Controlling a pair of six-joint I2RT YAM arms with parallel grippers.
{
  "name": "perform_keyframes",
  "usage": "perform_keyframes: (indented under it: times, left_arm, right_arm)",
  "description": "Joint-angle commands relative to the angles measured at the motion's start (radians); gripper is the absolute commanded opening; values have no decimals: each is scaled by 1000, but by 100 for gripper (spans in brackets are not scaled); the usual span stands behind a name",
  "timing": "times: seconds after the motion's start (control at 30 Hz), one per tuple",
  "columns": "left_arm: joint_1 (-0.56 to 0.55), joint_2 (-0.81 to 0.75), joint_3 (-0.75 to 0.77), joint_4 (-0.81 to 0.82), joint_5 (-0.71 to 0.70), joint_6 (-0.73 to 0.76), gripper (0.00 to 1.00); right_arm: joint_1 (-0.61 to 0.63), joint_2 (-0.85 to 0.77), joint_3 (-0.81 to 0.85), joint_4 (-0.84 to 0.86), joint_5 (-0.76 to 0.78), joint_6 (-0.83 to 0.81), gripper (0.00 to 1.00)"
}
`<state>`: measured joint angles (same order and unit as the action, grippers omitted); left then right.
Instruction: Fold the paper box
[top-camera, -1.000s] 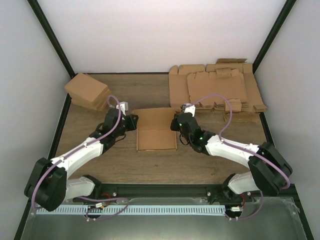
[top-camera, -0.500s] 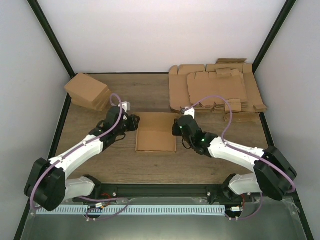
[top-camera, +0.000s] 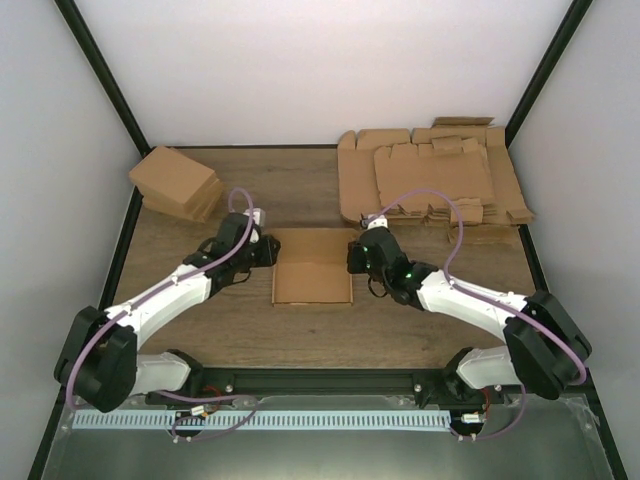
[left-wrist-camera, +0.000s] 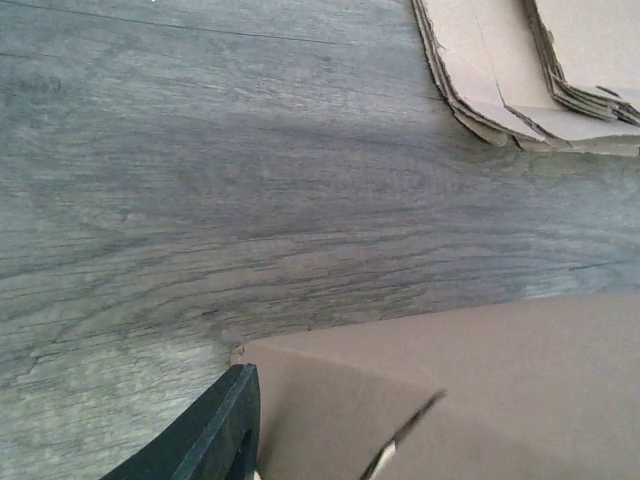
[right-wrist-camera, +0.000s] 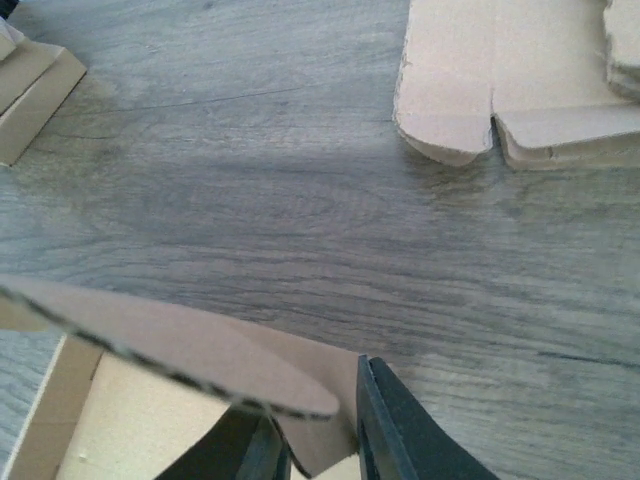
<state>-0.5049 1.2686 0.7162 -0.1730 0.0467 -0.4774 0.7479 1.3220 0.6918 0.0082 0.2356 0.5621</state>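
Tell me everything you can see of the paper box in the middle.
The paper box is plain brown corrugated cardboard, partly folded into a shallow open tray lying on the wooden table between both arms. A rounded flap rises at its right side, standing between the fingers of the right pincer; the left pincer sits at its left edge.

Top view: the left gripper (top-camera: 268, 252) and right gripper (top-camera: 354, 256) meet the sides of the paper box (top-camera: 313, 268), too small to show how their jaws stand. Left wrist view: a single dark finger (left-wrist-camera: 215, 440) is cut by the bottom edge, and the box runs off bottom and right. Right wrist view: both fingers (right-wrist-camera: 400, 435) are cropped below, with a box wall between them, contact unclear. The sheet pile (right-wrist-camera: 500, 70) is cropped above.
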Motion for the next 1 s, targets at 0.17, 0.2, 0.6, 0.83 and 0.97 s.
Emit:
perform_keyframes:
  times: [0.17, 0.2, 0.6, 0.83, 0.97]
  left_arm:
    - [1, 42, 54, -38, 35, 10, 17]
    - [0, 42, 48, -31, 44, -4, 16]
    - [-1, 11, -77, 164, 91, -203, 5]
    - [0, 26, -104, 209, 69, -215, 5]
    - [0, 52, -75, 212, 57, -207, 5]
  right_arm:
    - [-7, 34, 83, -20, -58, 7, 9]
    - [-7, 38, 86, -27, -60, 28, 8]
    - [5, 55, 30, 27, -91, 182, 1]
    - [13, 82, 3, 65, -73, 173, 1]
    - [13, 110, 18, 91, -47, 150, 1]
